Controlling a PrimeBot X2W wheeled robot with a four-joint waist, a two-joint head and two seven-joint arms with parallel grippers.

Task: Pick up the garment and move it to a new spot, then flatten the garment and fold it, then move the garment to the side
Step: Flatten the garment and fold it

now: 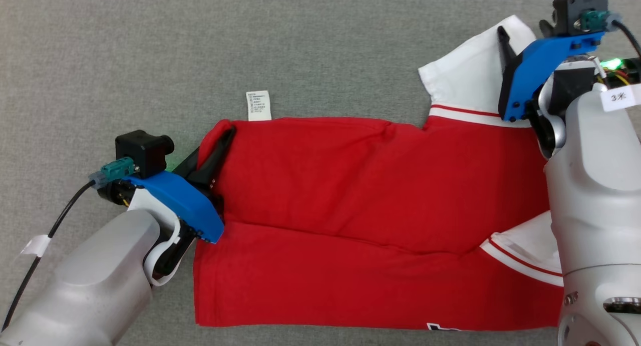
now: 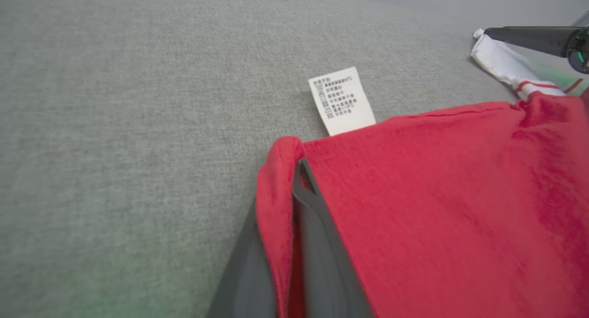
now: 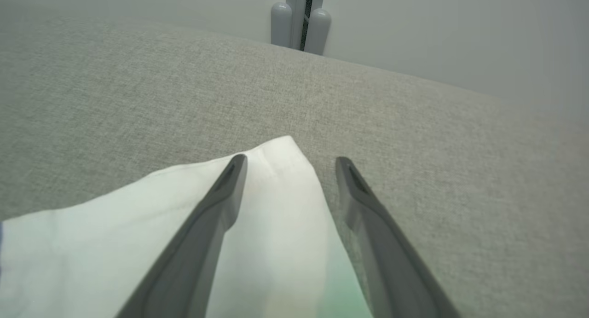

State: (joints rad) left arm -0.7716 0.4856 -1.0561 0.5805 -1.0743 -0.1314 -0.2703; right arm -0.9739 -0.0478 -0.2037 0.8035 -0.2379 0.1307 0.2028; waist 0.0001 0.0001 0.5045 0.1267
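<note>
On the grey surface (image 1: 300, 45), the garment (image 1: 350, 186) is lying lengthwise left-right, white sleeves (image 1: 470, 70) pointing rightward. The left gripper (image 1: 226, 138) is clamping its hem; the right gripper (image 3: 291, 160) is sitting fingers apart over one sleeve.

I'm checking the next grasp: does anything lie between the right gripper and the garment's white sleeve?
Nothing visible does. The right gripper is open at the tip of the white sleeve, one finger over the cloth, the other over the grey surface.
</note>
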